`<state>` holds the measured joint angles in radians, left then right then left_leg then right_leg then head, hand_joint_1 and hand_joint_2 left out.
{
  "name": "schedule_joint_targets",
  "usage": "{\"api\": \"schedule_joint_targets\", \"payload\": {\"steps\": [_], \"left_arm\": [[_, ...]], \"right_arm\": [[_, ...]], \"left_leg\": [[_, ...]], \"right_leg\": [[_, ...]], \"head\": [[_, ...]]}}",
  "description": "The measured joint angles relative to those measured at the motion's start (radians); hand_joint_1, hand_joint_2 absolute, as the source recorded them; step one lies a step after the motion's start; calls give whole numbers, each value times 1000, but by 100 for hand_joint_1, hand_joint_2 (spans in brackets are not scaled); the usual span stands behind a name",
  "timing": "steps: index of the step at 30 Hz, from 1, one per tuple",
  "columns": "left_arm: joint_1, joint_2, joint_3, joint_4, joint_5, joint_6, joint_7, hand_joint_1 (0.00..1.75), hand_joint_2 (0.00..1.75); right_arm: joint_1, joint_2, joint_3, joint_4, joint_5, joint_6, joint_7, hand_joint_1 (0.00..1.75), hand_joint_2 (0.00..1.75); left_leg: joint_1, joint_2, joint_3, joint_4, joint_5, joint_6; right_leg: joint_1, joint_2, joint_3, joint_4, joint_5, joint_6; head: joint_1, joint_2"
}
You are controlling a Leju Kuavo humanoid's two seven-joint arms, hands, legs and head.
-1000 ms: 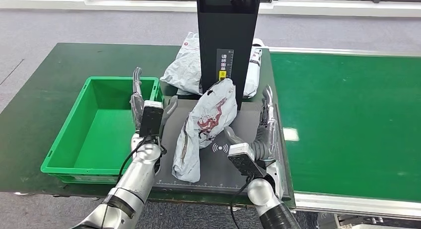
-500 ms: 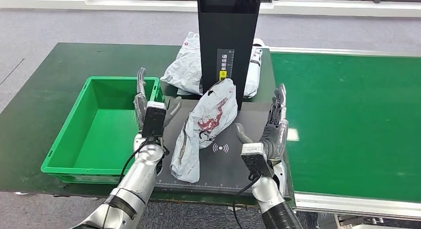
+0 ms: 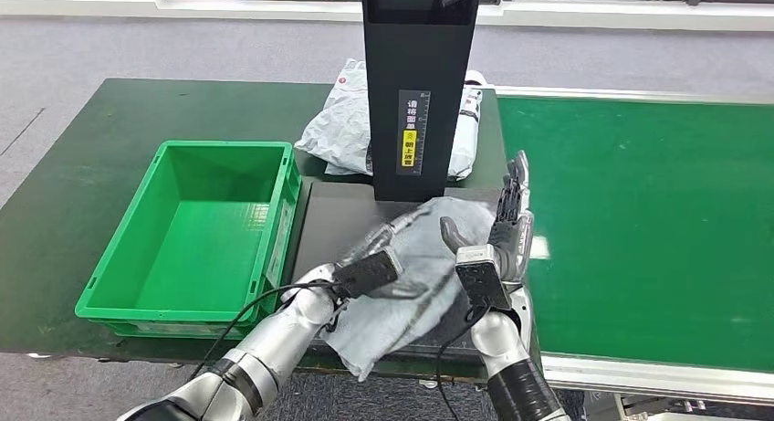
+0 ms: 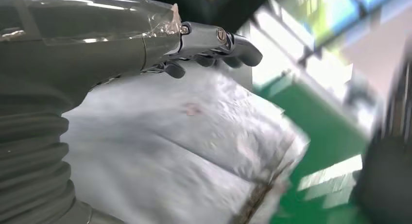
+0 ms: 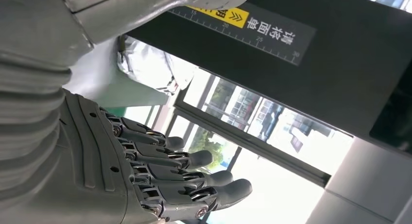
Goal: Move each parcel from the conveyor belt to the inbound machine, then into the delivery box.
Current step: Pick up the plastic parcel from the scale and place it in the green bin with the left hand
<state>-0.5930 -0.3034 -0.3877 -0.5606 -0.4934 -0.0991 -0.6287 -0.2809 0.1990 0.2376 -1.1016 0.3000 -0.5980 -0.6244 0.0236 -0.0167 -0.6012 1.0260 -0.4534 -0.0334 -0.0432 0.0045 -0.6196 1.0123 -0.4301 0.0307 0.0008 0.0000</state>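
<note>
While the crumpled grey plastic mailer bag [image 3: 415, 284] lies slumped flat across the dark scanning pad [image 3: 333, 220] of the inbound machine, its near corner hangs over the pad's front edge; its film is thin, glossy and creased, with a seam running its length in the left wrist view [image 4: 194, 151]; the left hand [image 3: 370, 268] moves against the bag's side, fingers stretched out long and edge-on beside the plastic, sweeping it rather than closing round it; the right hand [image 3: 502, 229] stands upright at the bag's right edge, fingers straight and spread, thumb apart, with nothing in them; whether the palm touches the bag cannot be told; the right wrist view shows the same dark, jointed fingers [image 5: 194, 180] extended side by side before the machine's black upright column [image 3: 420, 83], a smooth rectangular tower with a ruler strip and a yellow label; behind the column sits a heap of other grey and white mailer bags [image 3: 342, 124], wrinkled and soft; left of the pad stands the green rigid plastic delivery box [image 3: 109, 293], rectangular with sloped walls and a thick rim, holding nothing; right of the machine runs the flat green conveyor belt [image 3: 639, 229], matt and bare.
</note>
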Motion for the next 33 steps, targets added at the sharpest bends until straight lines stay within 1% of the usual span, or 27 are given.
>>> {"api": "schedule_joint_targets", "payload": {"steps": [1, 2, 4, 5, 6, 8, 9, 13, 15, 18, 21, 23, 25, 28, 30, 33], "left_arm": [[-3, 1, -22, 14, -24, -29, 5, 4, 175], [-5, 2, -42, 27, -46, -52, 14, 33, 175], [-13, 4, -80, 55, -95, -84, 54, 120, 175], [-18, 4, -101, 72, -125, -95, 87, 160, 175], [-25, 5, -123, 90, -157, -103, 125, 175, 175], [-41, 7, -165, 119, -214, -96, 197, 175, 175], [-50, 8, -184, 130, -240, -77, 233, 175, 175], [-86, 8, -248, 162, -335, 48, 390, 175, 175], [-97, 7, -264, 170, -363, 103, 433, 175, 175], [-107, 8, -271, 177, -392, 144, 451, 175, 175], [-111, 9, -274, 180, -413, 164, 457, 175, 175], [-110, 10, -275, 180, -425, 193, 457, 175, 175], [-108, 11, -274, 179, -435, 251, 455, 175, 175], [-105, 17, -261, 167, -444, 375, 449, 175, 175], [-105, 22, -249, 154, -449, 429, 445, 175, 175], [-101, 27, -231, 136, -456, 475, 437, 44, 175]], "right_arm": [[-2, 0, -1, 3, 5, 3, 7, 0, 175], [-2, -1, -4, 4, 12, 4, 14, 0, 175], [-1, -1, -13, 4, 25, 8, 26, 0, 175], [1, -1, -18, 4, 31, 11, 32, 0, 175], [3, -1, -21, 3, 38, 14, 38, 0, 175], [12, -2, -25, -1, 51, 20, 49, 0, 175], [17, -2, -28, -5, 59, 22, 53, 0, 175], [40, -2, -41, -37, 92, 27, 73, 0, 175], [52, -1, -46, -59, 110, 34, 90, 0, 175], [61, 0, -50, -85, 129, 42, 108, 0, 175], [68, 0, -55, -104, 136, 49, 112, 0, 175], [75, 0, -58, -114, 138, 54, 111, 0, 175], [85, 0, -62, -125, 139, 54, 108, 0, 175], [106, 0, -65, -147, 138, 53, 106, 0, 175], [118, 0, -65, -161, 137, 52, 106, 0, 175], [129, 0, -65, -175, 133, 51, 106, 0, 175]], "left_leg": [[0, 0, 0, 0, 0, 0], [0, 0, 0, 0, 0, 0], [0, 0, 0, 0, 0, 0], [0, 0, 0, 0, 0, 0], [0, 0, 0, 0, 0, 0], [0, 0, 0, 0, 0, 0], [0, 0, 0, 0, 0, 0], [0, 1, 2, 0, 0, 0], [0, 2, 2, 0, -1, 0], [0, 3, 3, 0, 0, 0], [0, 2, 3, 0, 0, 0], [0, 2, 3, 0, 0, 0], [0, 2, 2, 0, 0, 0], [0, 1, 1, 0, 0, 0], [0, 1, 1, 0, 0, 0], [0, 1, 1, 0, 0, 0]], "right_leg": [[0, 0, 0, 0, 0, 0], [0, 0, 0, 0, 0, 0], [0, 0, 0, 0, 0, 0], [0, 0, 0, 0, 0, 0], [0, 0, 0, 0, 0, 0], [0, 0, 0, 0, 0, 0], [0, 0, 1, 0, 0, 0], [0, 0, 2, 0, 0, 0], [0, 1, 2, 0, 0, 0], [0, 1, 2, 0, 0, 0], [0, 0, 2, 0, 0, 0], [0, 0, 2, 0, 0, 0], [0, 1, 2, 0, 1, -1], [0, 0, 2, 0, 1, -1], [0, 0, 2, 0, 0, -1], [0, 0, 1, 0, 0, 0]], "head": [[0, 0], [0, 0], [0, 0], [0, 0], [0, 0], [0, 0], [0, 0], [0, 0], [0, 0], [0, 0], [0, 0], [0, 0], [0, 0], [0, 0], [0, 0], [0, 0]]}}
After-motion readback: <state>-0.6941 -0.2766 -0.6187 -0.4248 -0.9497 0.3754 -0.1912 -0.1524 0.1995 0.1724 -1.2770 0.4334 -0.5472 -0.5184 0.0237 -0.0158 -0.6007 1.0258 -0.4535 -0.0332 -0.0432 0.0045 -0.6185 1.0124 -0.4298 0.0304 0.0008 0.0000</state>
